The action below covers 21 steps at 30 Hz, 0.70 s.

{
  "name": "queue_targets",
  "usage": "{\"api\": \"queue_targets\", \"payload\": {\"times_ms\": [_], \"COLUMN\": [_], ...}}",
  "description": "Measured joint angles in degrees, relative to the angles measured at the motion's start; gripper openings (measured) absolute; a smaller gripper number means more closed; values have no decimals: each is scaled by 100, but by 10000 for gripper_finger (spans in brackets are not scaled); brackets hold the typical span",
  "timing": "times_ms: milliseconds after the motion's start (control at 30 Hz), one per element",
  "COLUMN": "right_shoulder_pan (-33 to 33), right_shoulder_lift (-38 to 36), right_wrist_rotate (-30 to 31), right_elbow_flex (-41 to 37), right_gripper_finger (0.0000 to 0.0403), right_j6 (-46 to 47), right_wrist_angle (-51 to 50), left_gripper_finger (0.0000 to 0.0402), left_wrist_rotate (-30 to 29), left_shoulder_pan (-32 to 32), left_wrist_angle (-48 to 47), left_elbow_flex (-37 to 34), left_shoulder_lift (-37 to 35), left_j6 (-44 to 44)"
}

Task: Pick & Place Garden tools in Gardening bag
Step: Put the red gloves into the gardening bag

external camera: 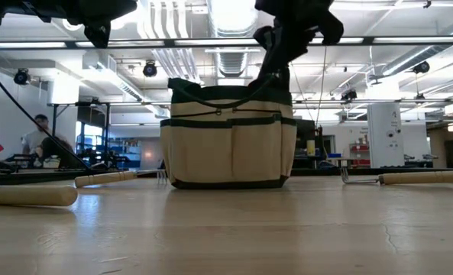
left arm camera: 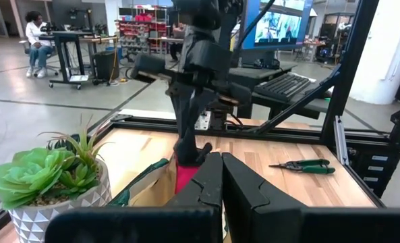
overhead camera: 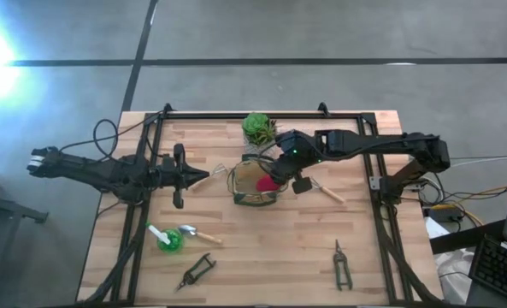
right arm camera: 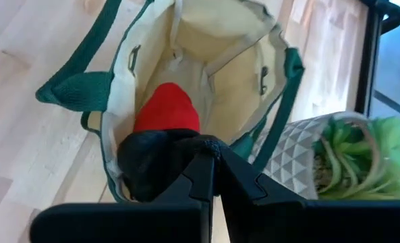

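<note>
The tan gardening bag (overhead camera: 255, 181) with dark green trim stands open at the table's middle, and also shows in the low view (external camera: 230, 145). My right gripper (right arm camera: 213, 152) hovers over its mouth, shut on the red-and-black item (right arm camera: 166, 115). My left gripper (left arm camera: 221, 181) is shut and empty, raised left of the bag (overhead camera: 203, 177). A wooden-handled rake fork (overhead camera: 215, 174) lies left of the bag. Another wooden-handled tool (overhead camera: 327, 191) lies right of it. The trowel (overhead camera: 197, 233), the green-and-white tool (overhead camera: 165, 238) and two pruners (overhead camera: 196, 271) (overhead camera: 342, 263) lie nearer the front. My right gripper pinches the item's black end (right arm camera: 160, 160) between its two fingers, which come from above and point down. The item hangs below the fingers. Its red end (right arm camera: 169, 108) reaches down inside the bag's open mouth. Whether it touches the bag's bottom I cannot tell.
The green plant in a white patterned pot (overhead camera: 257, 128) stands just behind the bag, close to my right gripper (right arm camera: 321, 155). The black frame rails (overhead camera: 142, 222) run along the table's sides and far edge. A seated person (left arm camera: 34, 37) shows in the room beyond.
</note>
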Motion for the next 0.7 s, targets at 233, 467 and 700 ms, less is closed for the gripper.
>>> {"api": "queue_targets", "payload": {"times_ms": [233,467,700], "right_shoulder_pan": [4,4,4], "right_shoulder_lift": [19,20,34], "right_wrist_rotate": [-266,-274,-318], "right_elbow_flex": [-236,-392,-565], "right_gripper_finger": [8,8,8], "right_j6": [64,94,135], "right_wrist_angle": [319,448,666], "left_gripper_finger": [5,5,5], "left_wrist_rotate": [0,0,0], "left_shoulder_pan": [1,2,0], "left_wrist_angle": [0,0,2], "left_elbow_flex": [0,0,0], "left_shoulder_lift": [1,0,0], "left_j6": [0,0,0]}}
